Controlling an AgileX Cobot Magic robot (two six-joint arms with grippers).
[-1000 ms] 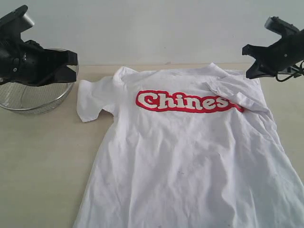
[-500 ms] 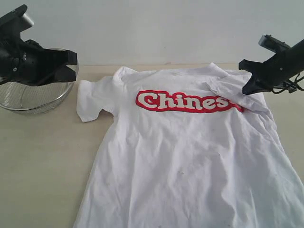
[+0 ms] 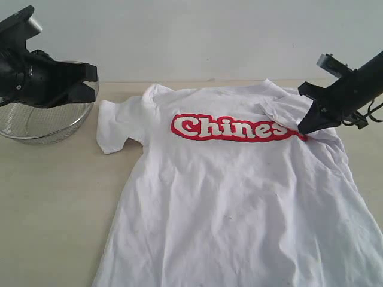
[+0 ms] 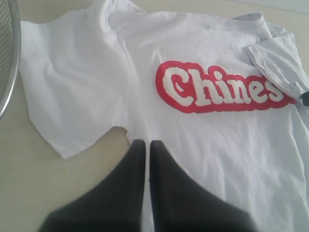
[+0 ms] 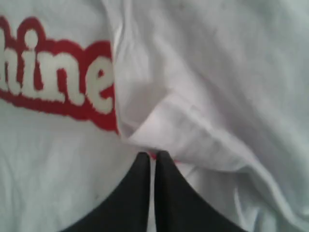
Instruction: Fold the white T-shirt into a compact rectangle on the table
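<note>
Though flat, T-shirt [image 3: 227,197] under right hand [image 3: 301,129]

T-shirt [image 3: 239,203]: matt, wrinkled white cloth is seen under the right gripper [image 3: 301,128].
Table [image 3: 54,197]: smooth, matt beige.
Bowl [image 3: 42,125]: shiny metal mesh.

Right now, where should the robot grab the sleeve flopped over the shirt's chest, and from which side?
Probably the folded sleeve's hem corner, by the end of the red band. That edge lies loose atop the white T-shirt, so the right gripper, hovering beside it, could open and pinch it from above.
</note>
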